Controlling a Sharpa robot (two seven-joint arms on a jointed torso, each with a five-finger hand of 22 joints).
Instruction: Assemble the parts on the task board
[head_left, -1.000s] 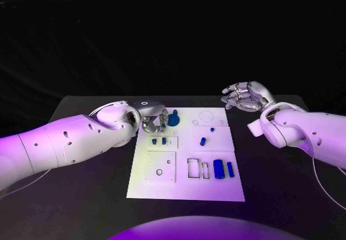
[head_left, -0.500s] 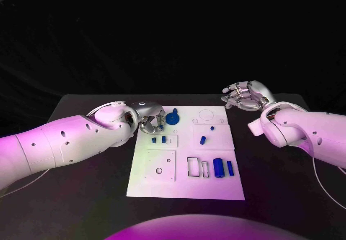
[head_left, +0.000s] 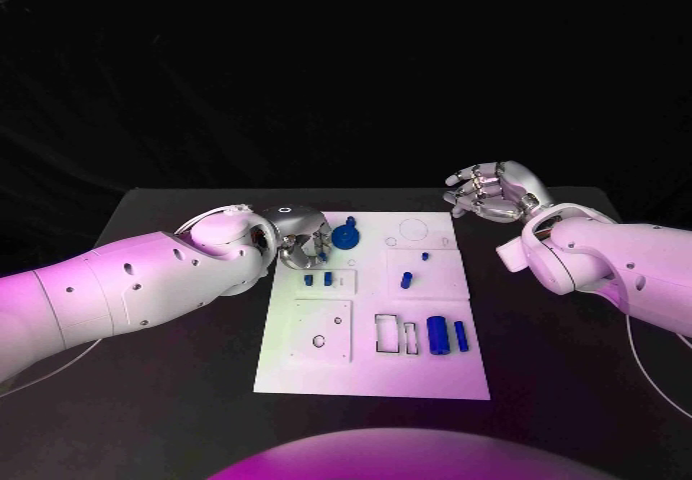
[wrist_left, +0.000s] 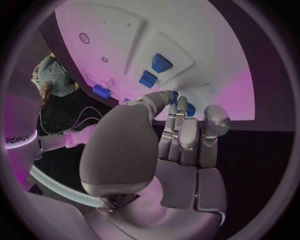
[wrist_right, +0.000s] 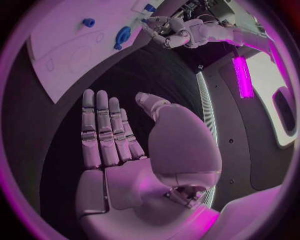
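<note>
The left hand (head_left: 303, 243) is at the far left corner of the task board (head_left: 372, 370), its fingers curled beside the large blue part (head_left: 346, 236); whether they grasp it, I cannot tell. The right hand (head_left: 493, 192) hovers released, fingers spread, beyond the board's far right corner.

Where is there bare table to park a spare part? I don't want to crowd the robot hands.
The black table is bare near the front on both sides of the white board, below the arms. It is crowded at the board's far left corner, where the left robot hand works beside a blue piece.
</note>
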